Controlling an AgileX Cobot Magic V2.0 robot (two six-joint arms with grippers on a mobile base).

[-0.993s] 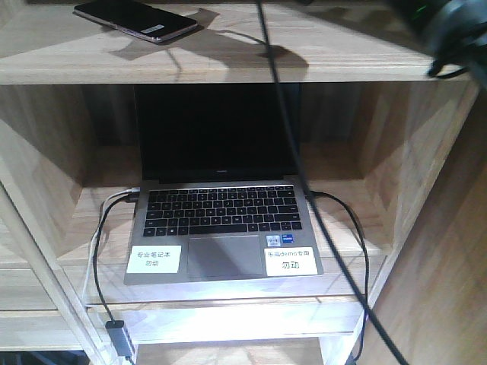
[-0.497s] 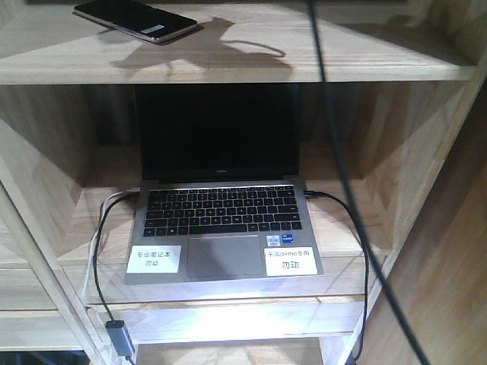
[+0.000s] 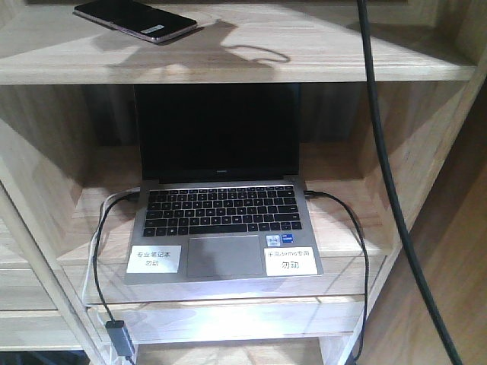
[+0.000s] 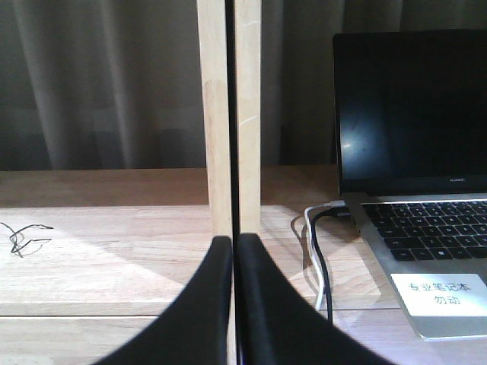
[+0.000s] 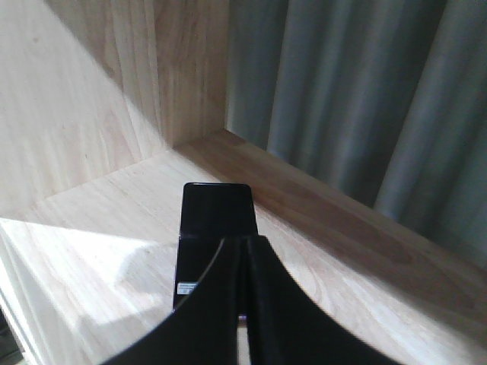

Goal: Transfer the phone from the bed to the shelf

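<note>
— While you stand behind me, tell me where the phone (image 3: 137, 19) is.

— It lies flat on the top plank of the shelf (image 3: 251, 65), up at about eleven o'clock in the front view, glossy face up, pinkish rim showing along its near edge. Nothing is touching it there.

— And the compartment below?

— An open grey laptop (image 3: 221, 190) sits in it, screen dark, two white stickers on the palm rest. A black cable (image 3: 103, 251) plugs into its left side and loops down toward seven o'clock; another runs off its right side toward five o'clock. A thick dark cable (image 3: 384, 167) hangs across the right of that view, from one o'clock to five.

— What about the right claw (image 5: 245, 251)?

— From its own camera the two black fingers are pressed together, tips meeting, with nothing between them. The phone (image 5: 213, 228) lies on the plank just beyond the tips, at twelve o'clock from them, its near end hidden behind the fingers. I cannot tell whether they touch it.

— And the left claw (image 4: 233, 247)?

— Closed too, fingers together and empty. It faces an upright wooden post (image 4: 228, 114) of the shelf at twelve o'clock, with the laptop (image 4: 415, 152) off at two o'clock and grey curtains (image 4: 99, 76) behind.
</note>
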